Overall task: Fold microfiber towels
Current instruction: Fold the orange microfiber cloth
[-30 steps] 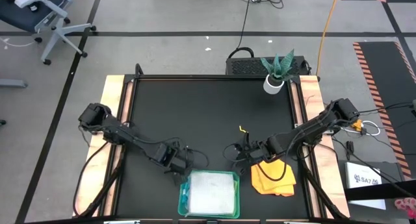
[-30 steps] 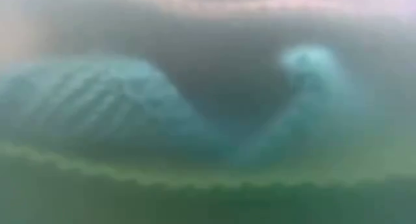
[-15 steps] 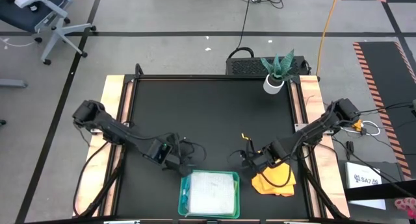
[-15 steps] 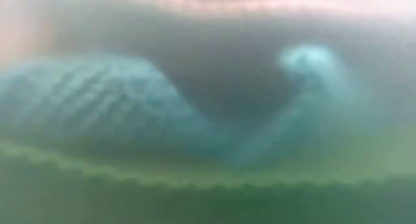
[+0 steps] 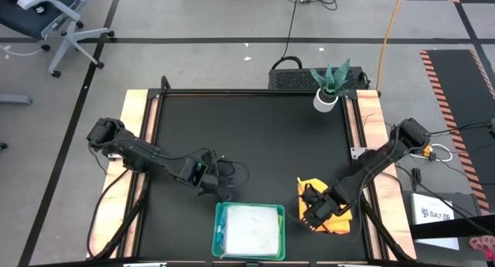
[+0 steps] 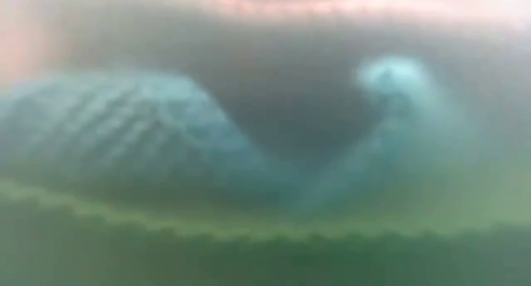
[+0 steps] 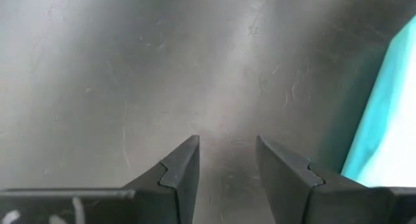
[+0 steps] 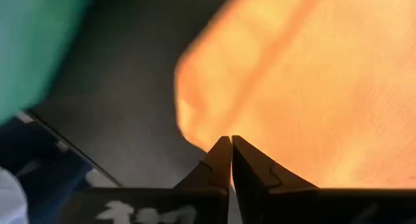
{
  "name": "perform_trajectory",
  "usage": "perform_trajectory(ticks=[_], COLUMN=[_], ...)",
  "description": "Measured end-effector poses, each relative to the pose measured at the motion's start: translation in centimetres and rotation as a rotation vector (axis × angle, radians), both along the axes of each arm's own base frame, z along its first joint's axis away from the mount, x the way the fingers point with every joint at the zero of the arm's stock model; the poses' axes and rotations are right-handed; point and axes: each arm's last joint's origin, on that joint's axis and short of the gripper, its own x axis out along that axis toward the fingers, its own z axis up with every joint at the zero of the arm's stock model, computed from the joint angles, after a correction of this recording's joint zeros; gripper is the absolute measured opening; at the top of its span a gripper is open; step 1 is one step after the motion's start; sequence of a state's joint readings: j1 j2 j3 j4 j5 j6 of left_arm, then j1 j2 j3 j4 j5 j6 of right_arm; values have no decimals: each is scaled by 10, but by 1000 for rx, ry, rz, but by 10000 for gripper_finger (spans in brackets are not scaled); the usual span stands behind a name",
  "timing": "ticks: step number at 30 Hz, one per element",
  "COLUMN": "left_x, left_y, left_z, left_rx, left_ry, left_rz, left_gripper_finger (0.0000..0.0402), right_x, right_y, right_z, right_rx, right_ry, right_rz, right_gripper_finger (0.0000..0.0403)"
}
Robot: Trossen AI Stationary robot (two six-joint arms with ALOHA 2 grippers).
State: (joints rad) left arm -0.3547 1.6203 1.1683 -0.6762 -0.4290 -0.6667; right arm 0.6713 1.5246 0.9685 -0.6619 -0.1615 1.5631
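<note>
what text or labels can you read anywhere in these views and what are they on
"SA7", partly legible, with more characters after it too small to read: on the white sheet beside the table's right edge.
White marks on the left gripper body: too blurred to read.
White marks on the right gripper body: too blurred to read.

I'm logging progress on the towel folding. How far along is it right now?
Looks done: a pale towel lies flat in the teal tray; any others beneath it can't be seen. In hand: the right gripper, shut, is down at the edge of the yellow-orange towel, which lies rumpled beside the tray. Whether it pinches the cloth is unclear. The left gripper hangs open and empty by the tray's far corner. Left: folding that towel and traying it.
</note>
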Motion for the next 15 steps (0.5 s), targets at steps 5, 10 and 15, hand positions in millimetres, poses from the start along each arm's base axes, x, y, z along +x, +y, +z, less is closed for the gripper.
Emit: perform_trajectory(ticks=[5, 10, 15], left_x=[1, 2, 2], left_y=[4, 6, 8], left_z=[0, 0, 0], left_rx=[-21, -35, -18], left_ry=[-11, -19, -43], left_rz=[47, 77, 126], left_gripper_finger=[154, 154, 154], right_x=[-7, -11, -11], right_y=[-3, -3, -3], right_z=[-23, -28, -28], right_rx=[194, 250, 249], right_ry=[107, 135, 110], right_rz=[-11, 47, 107], right_gripper_finger=[4, 22, 46])
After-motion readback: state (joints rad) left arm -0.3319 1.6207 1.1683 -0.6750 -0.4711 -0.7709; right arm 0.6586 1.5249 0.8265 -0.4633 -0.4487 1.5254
